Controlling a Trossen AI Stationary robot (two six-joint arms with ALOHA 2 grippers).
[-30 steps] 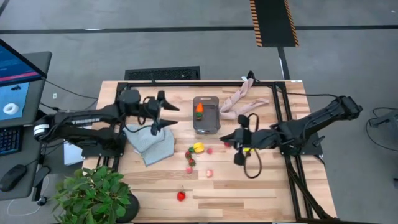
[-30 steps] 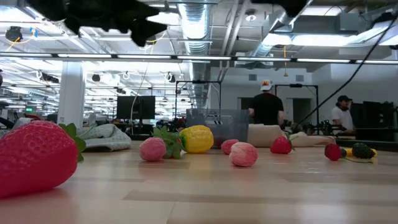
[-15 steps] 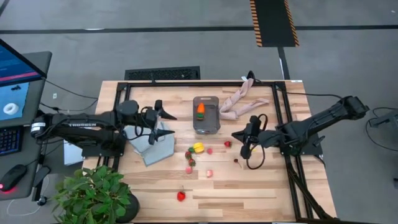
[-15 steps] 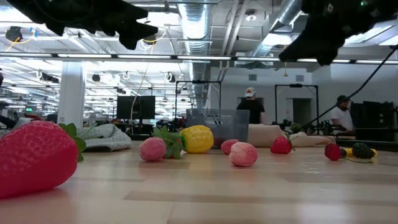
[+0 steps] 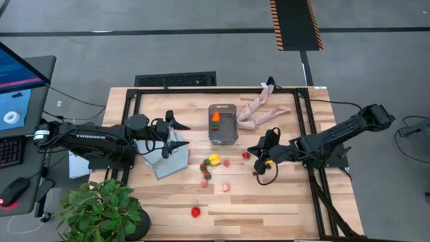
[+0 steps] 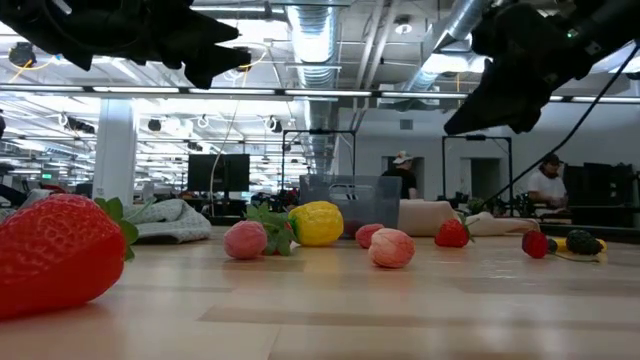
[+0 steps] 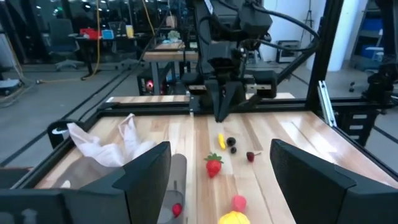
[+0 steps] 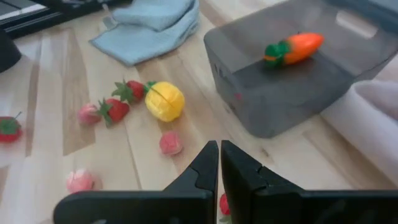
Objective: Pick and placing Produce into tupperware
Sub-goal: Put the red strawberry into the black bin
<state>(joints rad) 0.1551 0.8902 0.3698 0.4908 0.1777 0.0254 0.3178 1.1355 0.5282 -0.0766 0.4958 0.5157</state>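
Right gripper (image 5: 256, 156) now sits right of centre in the high view, fingers pressed together and empty; half a second ago it was a little further right and one second ago higher, over the banana (image 5: 268, 162) and berries, so it is shifting toward the strawberry (image 5: 246, 155) beside it. Left gripper (image 5: 176, 134) hangs spread wide over the cloth (image 5: 163, 156), centre-left, drawn back slightly from before. Tub (image 5: 222, 124), upper centre, holds only the carrot (image 5: 216, 119); lemon (image 5: 213, 159) and the other produce remain on the table (image 5: 295, 208), so the task looks barely begun.
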